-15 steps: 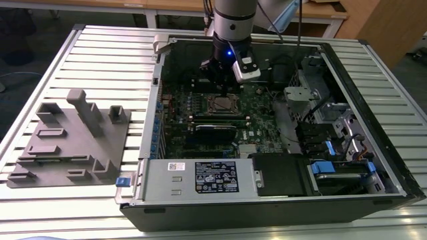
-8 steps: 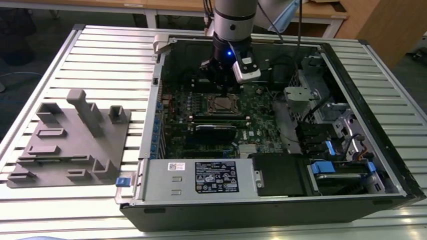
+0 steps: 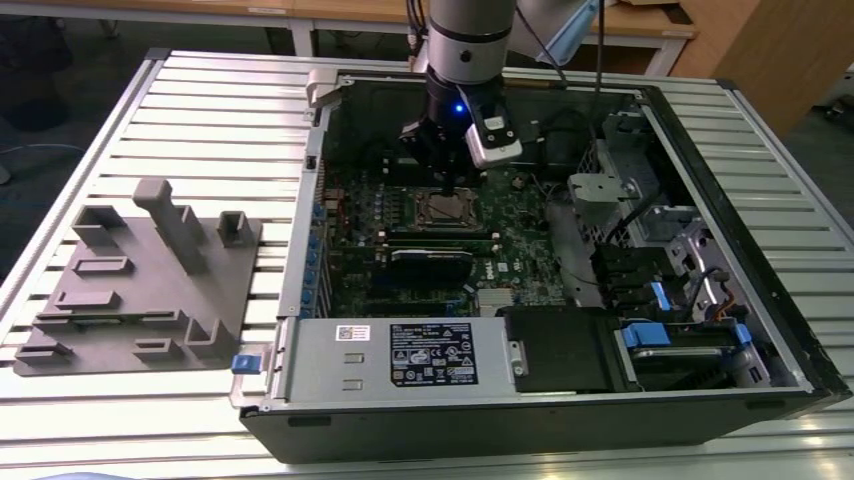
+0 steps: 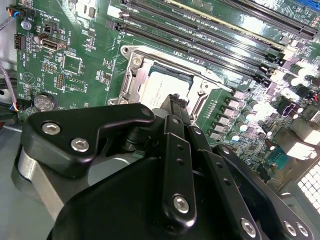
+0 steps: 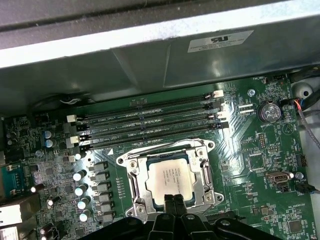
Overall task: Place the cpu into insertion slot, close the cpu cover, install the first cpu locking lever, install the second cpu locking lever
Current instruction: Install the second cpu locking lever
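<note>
Flat square silvery-tan cpu seated in metal-rimmed square insertion slot, thin silvery frame cpu cover down around it. Black gripper fingertips pinched narrow, empty, at socket edge. Judged: press slowly, straight, avoid chip top.

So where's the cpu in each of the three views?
Exterior view: the cpu sits in the socket just below the gripper.
First wrist view: pale square inside the cpu cover, beside the fingertips.
Second wrist view: partly hidden behind the gripper.
Shared landmark: the memory slots.

Cpu in insertion slot
</note>
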`<state>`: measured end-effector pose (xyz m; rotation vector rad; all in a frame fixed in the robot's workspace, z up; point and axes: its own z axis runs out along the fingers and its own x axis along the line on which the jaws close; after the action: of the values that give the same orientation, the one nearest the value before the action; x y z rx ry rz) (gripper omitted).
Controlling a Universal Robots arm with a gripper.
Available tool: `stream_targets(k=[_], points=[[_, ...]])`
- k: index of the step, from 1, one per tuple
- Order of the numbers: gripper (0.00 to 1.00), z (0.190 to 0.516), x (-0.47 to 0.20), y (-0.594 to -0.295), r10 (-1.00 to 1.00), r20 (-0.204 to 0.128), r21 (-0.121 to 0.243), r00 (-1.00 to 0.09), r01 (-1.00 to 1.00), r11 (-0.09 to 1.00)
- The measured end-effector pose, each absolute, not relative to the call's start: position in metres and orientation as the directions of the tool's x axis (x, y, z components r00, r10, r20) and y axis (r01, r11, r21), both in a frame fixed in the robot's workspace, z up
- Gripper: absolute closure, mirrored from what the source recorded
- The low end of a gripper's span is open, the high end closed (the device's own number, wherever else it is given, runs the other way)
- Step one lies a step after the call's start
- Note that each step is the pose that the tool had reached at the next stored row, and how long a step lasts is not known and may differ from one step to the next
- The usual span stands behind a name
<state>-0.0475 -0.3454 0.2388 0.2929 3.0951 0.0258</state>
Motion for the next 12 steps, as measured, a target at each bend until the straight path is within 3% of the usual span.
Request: stream_targets(k=[12], points=[[0.89,0.2388,-0.0475,-0.3530,0.188,-0.031,0.020,-0.982,0.187,0.982]])
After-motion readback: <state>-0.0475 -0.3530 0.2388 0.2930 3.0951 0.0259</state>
